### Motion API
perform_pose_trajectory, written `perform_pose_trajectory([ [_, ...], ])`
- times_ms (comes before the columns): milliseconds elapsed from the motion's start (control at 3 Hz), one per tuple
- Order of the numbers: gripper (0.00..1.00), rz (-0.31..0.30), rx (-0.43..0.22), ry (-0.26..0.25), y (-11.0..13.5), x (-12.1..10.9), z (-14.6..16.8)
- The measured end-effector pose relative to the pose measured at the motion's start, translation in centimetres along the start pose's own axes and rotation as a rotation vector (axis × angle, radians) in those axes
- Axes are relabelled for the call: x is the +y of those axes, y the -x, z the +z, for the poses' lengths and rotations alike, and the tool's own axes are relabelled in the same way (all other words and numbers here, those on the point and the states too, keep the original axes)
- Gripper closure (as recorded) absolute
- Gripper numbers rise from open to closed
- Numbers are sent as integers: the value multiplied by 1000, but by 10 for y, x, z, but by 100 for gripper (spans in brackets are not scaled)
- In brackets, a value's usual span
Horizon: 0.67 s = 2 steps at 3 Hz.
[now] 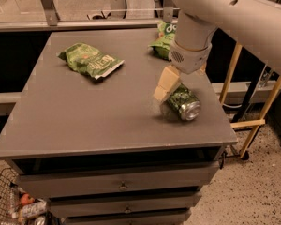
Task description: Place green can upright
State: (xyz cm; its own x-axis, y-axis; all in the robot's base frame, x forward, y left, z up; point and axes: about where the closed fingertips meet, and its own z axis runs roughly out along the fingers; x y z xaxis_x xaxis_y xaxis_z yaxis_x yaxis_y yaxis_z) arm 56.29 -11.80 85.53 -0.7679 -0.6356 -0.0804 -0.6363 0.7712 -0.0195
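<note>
The green can (182, 103) lies on its side on the grey table (98, 116), near the right front corner. Its silver top faces the front right. My gripper (166, 85), cream-coloured below a white wrist, hangs from the arm coming in from the upper right. It is low over the table, right against the can's far left end. Part of the gripper is hidden behind the wrist and the can.
A flat green snack bag (90, 60) lies at the table's back left. Another (166, 40) lies at the back right, partly behind my arm. Drawers sit under the tabletop. A wooden stand (246, 123) is on the right and a wire basket (14, 205) at the lower left.
</note>
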Motion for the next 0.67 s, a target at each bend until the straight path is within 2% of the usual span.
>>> perform_pose_trajectory([
  [333, 17, 3, 17, 12, 2, -3, 10],
  [667, 39, -12, 25, 29, 8, 0, 19],
])
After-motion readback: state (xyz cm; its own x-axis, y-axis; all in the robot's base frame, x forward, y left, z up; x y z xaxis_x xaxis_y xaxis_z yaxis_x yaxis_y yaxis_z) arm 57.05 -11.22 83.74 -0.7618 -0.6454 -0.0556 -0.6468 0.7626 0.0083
